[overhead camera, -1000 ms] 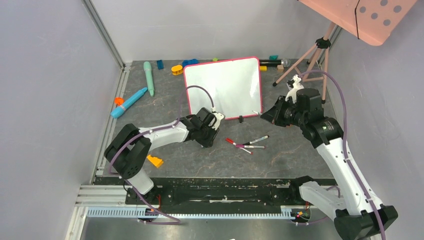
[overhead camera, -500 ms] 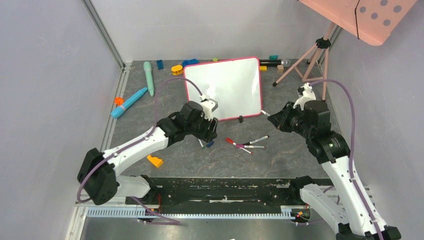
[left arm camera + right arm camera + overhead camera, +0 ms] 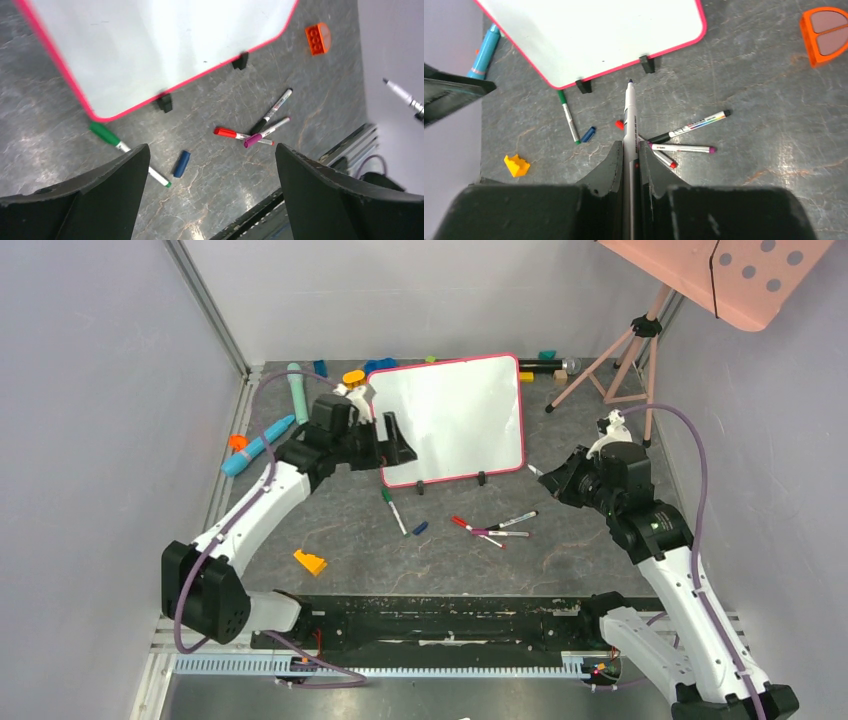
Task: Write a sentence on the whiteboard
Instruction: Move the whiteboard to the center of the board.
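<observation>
My left claw (image 3: 388, 443) stands wide open and grips nothing, up beside the left edge of the whiteboard (image 3: 460, 410). My right claw (image 3: 553, 472) is closed on a marker (image 3: 630, 117), whose bare tip points near the board's lower right corner. The whiteboard stands on two black feet at the back middle of the desk (image 3: 560, 560), its face plain white. In front of it lie a green marker (image 3: 392, 508), a blue cap (image 3: 420, 528) and three more markers (image 3: 497, 527).

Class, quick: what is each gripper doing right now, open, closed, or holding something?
Left gripper: jaws open, holding nothing.
Right gripper: jaws closed on an uncapped marker.
</observation>
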Motion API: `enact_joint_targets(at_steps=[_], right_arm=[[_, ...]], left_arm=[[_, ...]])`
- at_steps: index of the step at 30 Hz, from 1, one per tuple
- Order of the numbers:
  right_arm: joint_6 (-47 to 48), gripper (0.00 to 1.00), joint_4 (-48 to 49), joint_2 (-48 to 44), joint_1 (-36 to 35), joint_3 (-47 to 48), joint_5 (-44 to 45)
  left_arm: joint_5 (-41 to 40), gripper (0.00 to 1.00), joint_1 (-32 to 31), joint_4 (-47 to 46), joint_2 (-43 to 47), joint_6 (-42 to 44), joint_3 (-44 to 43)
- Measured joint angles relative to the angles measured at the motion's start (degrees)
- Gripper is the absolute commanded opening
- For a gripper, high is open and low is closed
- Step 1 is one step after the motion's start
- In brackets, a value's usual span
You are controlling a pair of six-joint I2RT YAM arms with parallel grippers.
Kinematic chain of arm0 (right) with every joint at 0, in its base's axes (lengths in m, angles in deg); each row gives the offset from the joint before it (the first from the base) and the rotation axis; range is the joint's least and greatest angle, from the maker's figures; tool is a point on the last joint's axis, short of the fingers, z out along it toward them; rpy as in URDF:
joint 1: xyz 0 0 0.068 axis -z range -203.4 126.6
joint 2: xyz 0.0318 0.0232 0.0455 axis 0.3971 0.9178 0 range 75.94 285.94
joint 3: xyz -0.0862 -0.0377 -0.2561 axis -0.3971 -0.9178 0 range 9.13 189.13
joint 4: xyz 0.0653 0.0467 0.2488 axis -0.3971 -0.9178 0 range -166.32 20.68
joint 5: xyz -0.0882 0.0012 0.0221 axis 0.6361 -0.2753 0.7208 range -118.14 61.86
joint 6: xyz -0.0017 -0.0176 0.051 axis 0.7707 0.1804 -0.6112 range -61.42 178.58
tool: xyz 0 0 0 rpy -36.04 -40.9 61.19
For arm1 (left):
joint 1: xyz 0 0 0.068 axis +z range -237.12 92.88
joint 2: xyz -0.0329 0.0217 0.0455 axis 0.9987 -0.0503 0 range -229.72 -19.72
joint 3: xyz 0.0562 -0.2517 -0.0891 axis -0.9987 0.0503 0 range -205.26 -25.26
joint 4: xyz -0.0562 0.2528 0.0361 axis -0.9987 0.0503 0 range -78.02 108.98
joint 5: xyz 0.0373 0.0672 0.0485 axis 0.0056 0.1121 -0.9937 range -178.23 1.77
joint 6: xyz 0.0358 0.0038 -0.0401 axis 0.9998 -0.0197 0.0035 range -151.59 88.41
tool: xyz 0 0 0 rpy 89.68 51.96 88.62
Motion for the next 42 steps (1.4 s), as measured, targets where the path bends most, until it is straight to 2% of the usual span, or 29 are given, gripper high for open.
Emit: enact_joint_targets(at_steps=[5, 11, 17, 24, 28, 29, 30, 37, 42], right_arm=[[-0.31, 0.00, -3.76, 0.52, 0.00, 0.37, 1.75], [0.57, 0.00, -8.44, 3.26, 0.00, 0.66, 2.97], [2.51, 0.00, -9.92, 4.81, 0.00, 0.90, 3.32], [3.26, 0.00, -9.77, 5.75, 0.00, 1.62, 2.12], [4.13, 0.00, -9.64, 7.41, 0.00, 3.43, 1.53], [4.55, 0.00, -9.62, 7.96, 0.00, 4.22, 1.40], [4.98, 0.00, -9.49, 8.61, 0.00, 5.09, 1.36], [7.48, 0.00, -7.98, 11.85, 0.00, 9.57, 1.22], [7.89, 0.00, -5.84, 12.76, 0.00, 9.68, 0.59]], left_arm=[[7.85, 1.00, 9.94, 3.72, -0.92, -3.34, -0.24], [11.82, 1.00, 10.82, 8.44, 1.84, -2.10, -0.33], [13.03, 1.00, 11.89, 8.59, 2.69, 2.69, -0.46], [8.55, 1.00, 12.48, 0.33, 7.91, 9.66, 2.43], [8.61, 1.00, 13.70, -4.94, 5.86, 12.00, 1.90], [8.61, 0.96, 14.14, -5.81, 4.48, 12.00, 1.46], [8.90, 0.99, 14.73, -6.62, 3.06, 11.98, 1.01], [18.43, 1.00, 21.20, -12.52, -5.49, 11.91, -0.59], [20.52, 1.00, 23.65, -15.30, -6.75, 12.04, 0.13]])
